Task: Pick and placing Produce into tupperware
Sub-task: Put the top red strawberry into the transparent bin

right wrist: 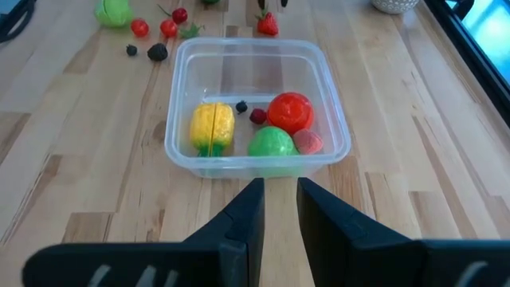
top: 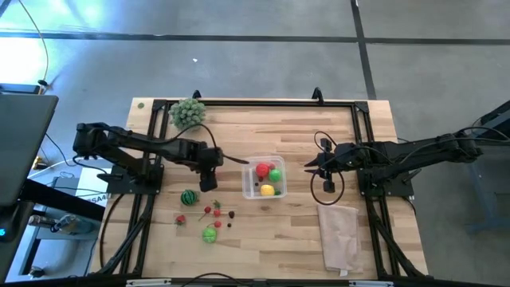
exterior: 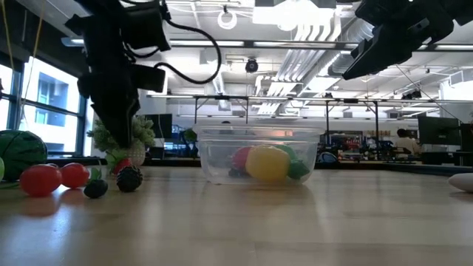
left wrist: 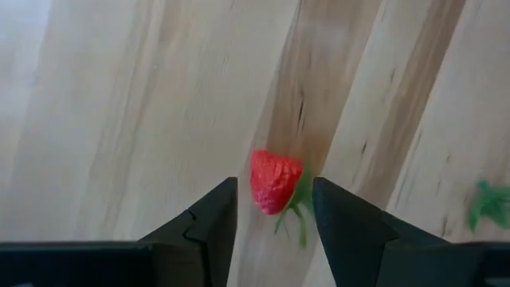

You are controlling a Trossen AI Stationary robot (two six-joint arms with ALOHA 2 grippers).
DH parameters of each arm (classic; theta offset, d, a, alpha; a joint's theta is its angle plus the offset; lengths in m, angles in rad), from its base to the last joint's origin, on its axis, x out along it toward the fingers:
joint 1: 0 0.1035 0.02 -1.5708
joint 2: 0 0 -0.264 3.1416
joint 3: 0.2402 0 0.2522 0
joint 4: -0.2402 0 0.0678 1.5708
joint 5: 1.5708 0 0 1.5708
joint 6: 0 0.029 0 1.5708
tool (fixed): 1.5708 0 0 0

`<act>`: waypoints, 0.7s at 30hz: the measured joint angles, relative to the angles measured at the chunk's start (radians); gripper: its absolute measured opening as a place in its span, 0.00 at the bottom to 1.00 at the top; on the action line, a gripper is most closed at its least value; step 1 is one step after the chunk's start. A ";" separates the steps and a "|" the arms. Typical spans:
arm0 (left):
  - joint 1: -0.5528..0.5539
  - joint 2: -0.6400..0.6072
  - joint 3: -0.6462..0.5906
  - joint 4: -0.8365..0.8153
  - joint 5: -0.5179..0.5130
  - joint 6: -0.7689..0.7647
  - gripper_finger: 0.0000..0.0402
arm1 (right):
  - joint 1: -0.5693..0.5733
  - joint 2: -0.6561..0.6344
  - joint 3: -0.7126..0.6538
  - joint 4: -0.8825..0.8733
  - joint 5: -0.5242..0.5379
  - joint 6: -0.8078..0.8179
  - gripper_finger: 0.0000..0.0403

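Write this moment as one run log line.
left gripper: open over strawberry | right gripper: nearly shut, waits beside tupperware | tupperware: part filled

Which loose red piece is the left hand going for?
The strawberry: it sits between the open left hand's fingers, closest to the tupperware. The other red pieces lie farther off.

Tupperware [top: 249, 190] mid-table, loose produce [top: 209, 214] to its left, cloth [top: 340, 236] to its right.
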 joint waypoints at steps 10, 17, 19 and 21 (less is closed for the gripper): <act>0.000 0.061 0.000 0.024 0.009 -0.022 0.61 | 0.000 0.001 0.000 0.002 0.000 0.000 0.17; 0.000 0.088 0.000 0.038 0.002 -0.015 0.68 | 0.000 0.001 0.000 0.002 0.000 0.000 0.17; 0.000 0.099 0.000 0.042 0.003 -0.016 0.68 | 0.000 0.001 0.000 0.004 0.000 0.000 0.17; 0.000 0.116 0.001 0.055 0.004 -0.015 0.68 | 0.000 0.001 0.000 0.001 0.000 0.000 0.17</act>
